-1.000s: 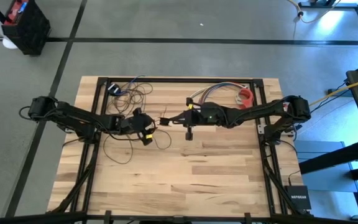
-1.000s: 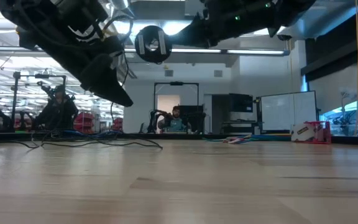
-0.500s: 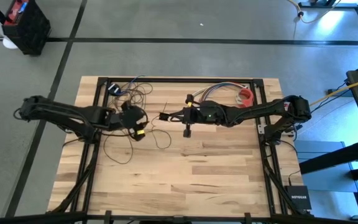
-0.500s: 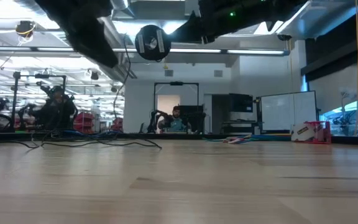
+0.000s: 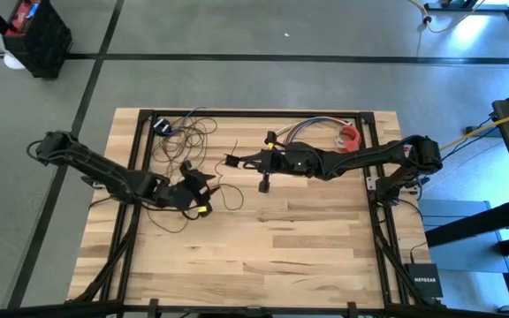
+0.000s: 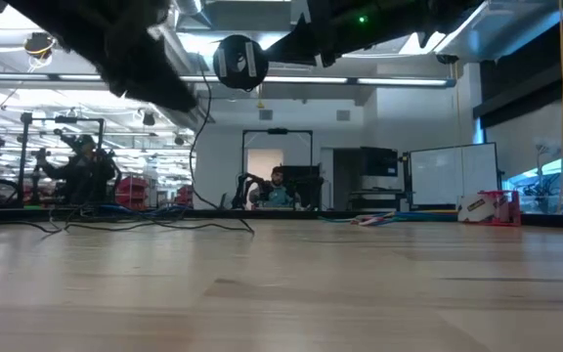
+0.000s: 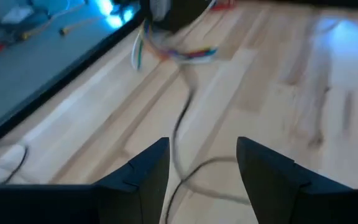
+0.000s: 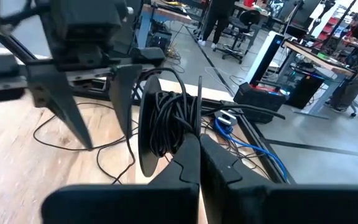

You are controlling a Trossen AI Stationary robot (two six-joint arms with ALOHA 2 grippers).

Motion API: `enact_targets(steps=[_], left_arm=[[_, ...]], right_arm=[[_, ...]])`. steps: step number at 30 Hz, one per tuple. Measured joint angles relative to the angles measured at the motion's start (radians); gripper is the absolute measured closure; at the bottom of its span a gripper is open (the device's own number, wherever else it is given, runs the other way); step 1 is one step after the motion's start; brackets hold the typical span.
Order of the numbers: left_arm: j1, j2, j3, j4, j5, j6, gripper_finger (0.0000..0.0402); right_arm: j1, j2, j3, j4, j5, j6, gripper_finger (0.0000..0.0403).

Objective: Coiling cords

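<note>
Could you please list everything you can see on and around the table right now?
cord: one, dark, loose loops at the table's far left, part wound into a coil at the right gripper
cord spool: one, black, round, hanging above the table
multicoloured wires: one bundle, far right of the table
red-and-white object: one, far right corner
table: one, light wood
yellow cable: one, off the table's right
left gripper: open, over the left-centre loops
right gripper: shut on the spool's rim, table centre
</note>
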Motion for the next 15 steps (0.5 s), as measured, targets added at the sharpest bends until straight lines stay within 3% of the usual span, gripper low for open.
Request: enact_targets(steps=[8,15], left_arm=[[-0.008,0.011,-0.031,0.052,-0.096,0.040,0.0221],[0.026,0.118,-0.066,0.230,-0.108,0.148,0.0225]], right_arm=[[0.000,0.000,0.000,0.000,0.000,0.000,0.0403],[0.000,0.000,0.000,-0.001,0.000,-0.012,0.0403]])
